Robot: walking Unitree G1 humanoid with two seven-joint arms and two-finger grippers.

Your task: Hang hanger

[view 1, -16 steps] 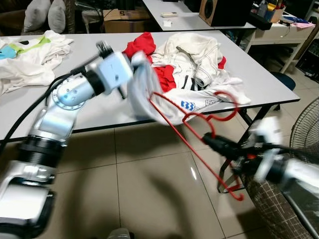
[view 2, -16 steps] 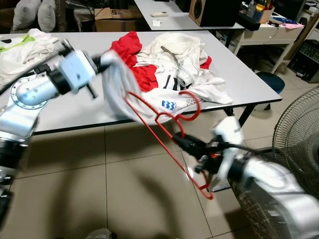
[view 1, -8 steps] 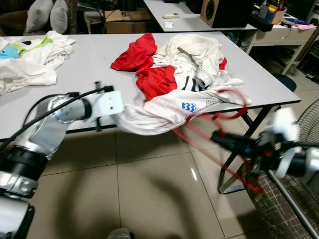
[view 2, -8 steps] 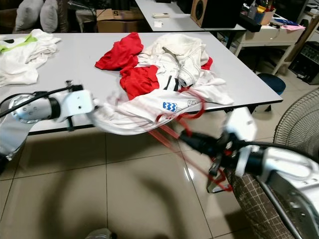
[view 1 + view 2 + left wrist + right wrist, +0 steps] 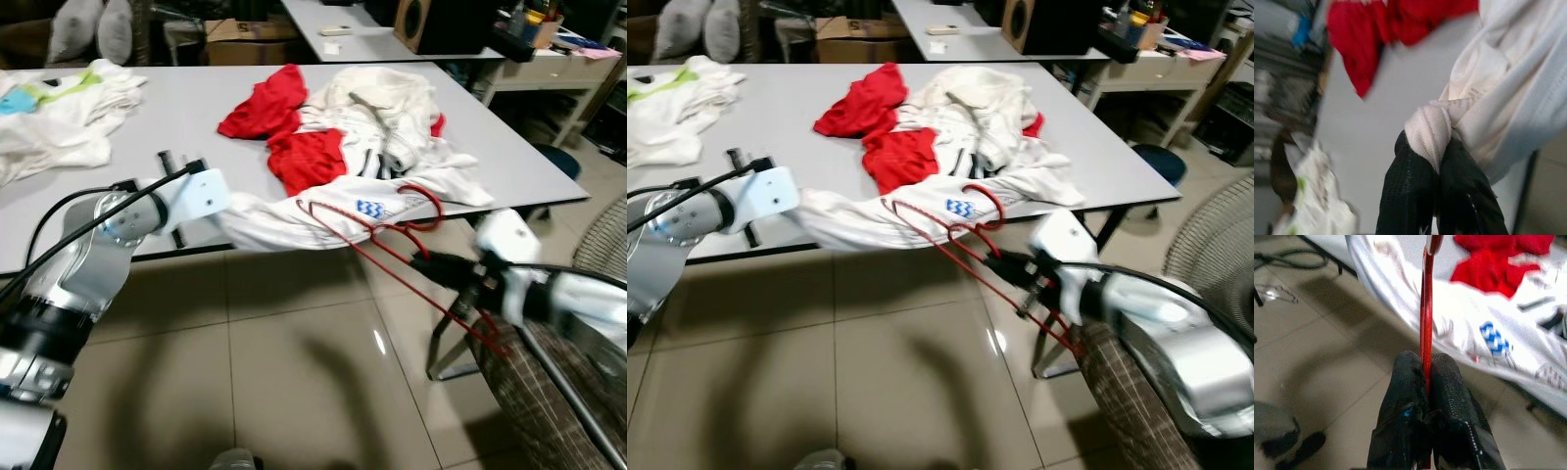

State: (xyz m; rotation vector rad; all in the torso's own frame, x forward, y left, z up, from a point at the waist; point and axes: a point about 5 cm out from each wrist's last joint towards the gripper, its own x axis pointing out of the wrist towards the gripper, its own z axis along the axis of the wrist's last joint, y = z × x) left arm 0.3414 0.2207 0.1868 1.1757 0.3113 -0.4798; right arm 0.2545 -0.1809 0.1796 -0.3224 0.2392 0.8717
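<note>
A: Where's the red hanger [image 5: 392,240]?
B: Clamped in the right gripper [image 5: 1426,382], one shoulder end reaching ahead of it toward the white shirt [image 5: 294,220].
A: And the left gripper [image 5: 1437,159]?
B: Pinched shut on a bunched shirt edge. Keep the cloth taut and steer the hanger into the opening.

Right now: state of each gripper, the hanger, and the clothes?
left gripper: shut on a fold of the white shirt
right gripper: shut on the red hanger
red hanger: held off the table, one end in front of the white shirt
white shirt: stretched off the table edge
red garment: crumpled on the table
</note>
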